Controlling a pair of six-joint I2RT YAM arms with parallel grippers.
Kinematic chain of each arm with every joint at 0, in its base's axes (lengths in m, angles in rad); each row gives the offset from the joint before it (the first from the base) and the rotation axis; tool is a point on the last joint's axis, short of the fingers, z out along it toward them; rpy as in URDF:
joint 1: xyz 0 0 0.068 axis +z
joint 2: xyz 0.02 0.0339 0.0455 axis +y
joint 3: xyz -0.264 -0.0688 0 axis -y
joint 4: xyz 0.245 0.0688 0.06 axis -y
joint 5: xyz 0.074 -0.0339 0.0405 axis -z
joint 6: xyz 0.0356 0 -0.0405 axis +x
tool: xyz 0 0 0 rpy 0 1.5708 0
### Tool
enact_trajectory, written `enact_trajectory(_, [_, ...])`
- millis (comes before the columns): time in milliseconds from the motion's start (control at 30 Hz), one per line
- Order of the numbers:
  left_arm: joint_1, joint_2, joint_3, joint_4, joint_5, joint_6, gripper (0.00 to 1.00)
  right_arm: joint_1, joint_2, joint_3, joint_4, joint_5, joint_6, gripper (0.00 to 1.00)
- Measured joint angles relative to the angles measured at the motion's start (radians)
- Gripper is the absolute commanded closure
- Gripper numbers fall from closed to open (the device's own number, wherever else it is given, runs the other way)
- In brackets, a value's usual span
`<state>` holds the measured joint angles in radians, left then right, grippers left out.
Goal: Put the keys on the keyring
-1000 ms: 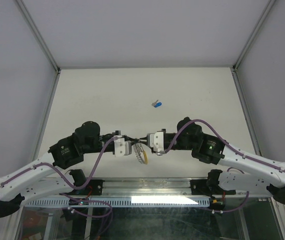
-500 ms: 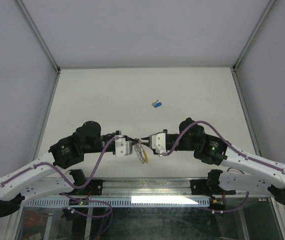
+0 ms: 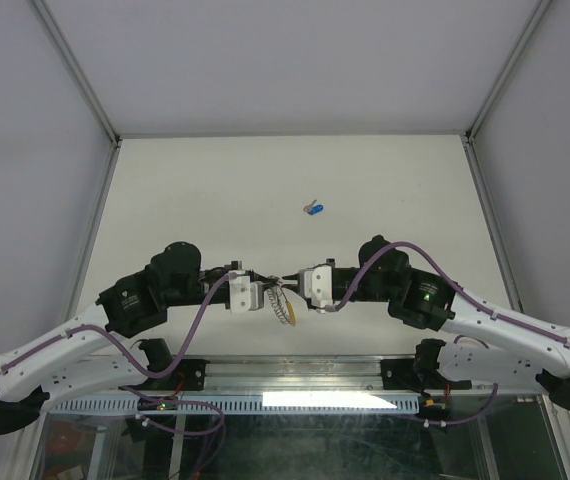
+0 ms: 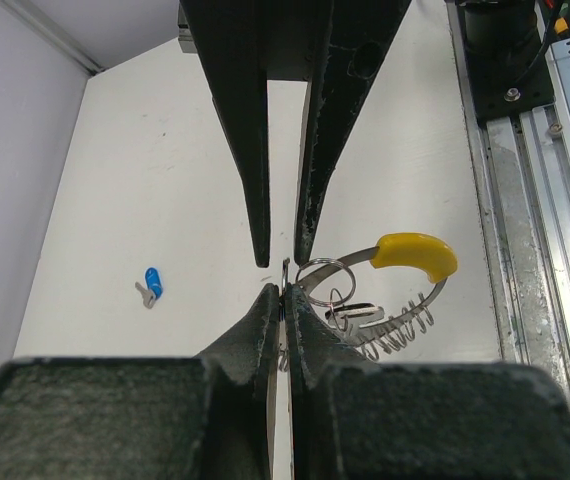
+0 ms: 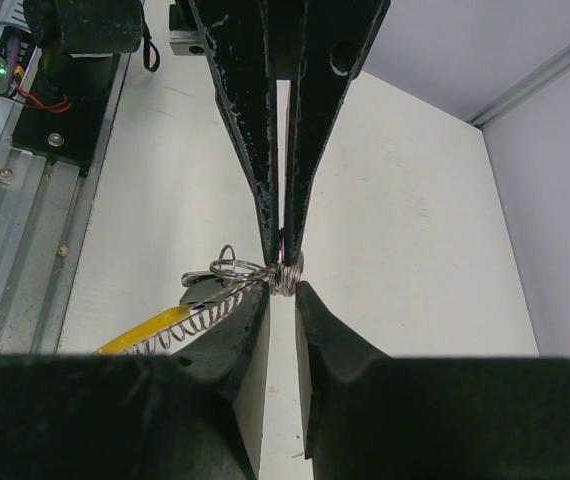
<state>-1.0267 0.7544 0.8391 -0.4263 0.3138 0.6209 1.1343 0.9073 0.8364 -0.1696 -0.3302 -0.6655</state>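
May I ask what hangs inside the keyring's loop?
A small split ring and a silver key hang within the keyring; its end inside the left gripper is covered.

Keyring (image 4: 395, 328) — bright metal coil, glossy yellow plastic, key (image 4: 151, 283) — blue plastic

The keyring (image 4: 395, 322) is silvery and ribbed, with a bright yellow segment at its 1 o'clock. The key (image 4: 150, 284) at its 9 o'clock has a blue head, and the table (image 4: 165, 150) is off-white.
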Motion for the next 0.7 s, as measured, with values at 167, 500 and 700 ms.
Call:
enact_trajectory(167, [0.000,0.000,0.000,0.000,0.000,0.001,1.00,0.000,0.002,0.000,0.000,0.001,-0.008,0.82])
enact_trajectory(500, [0.000,-0.004,0.000,0.000,0.000,0.001,1.00,0.000,0.001,0.000,0.000,0.010,-0.014,0.82])
enact_trajectory(700, [0.000,-0.005,0.000,0.000,0.000,0.001,1.00,0.000,0.001,0.000,0.000,0.010,-0.016,0.82])
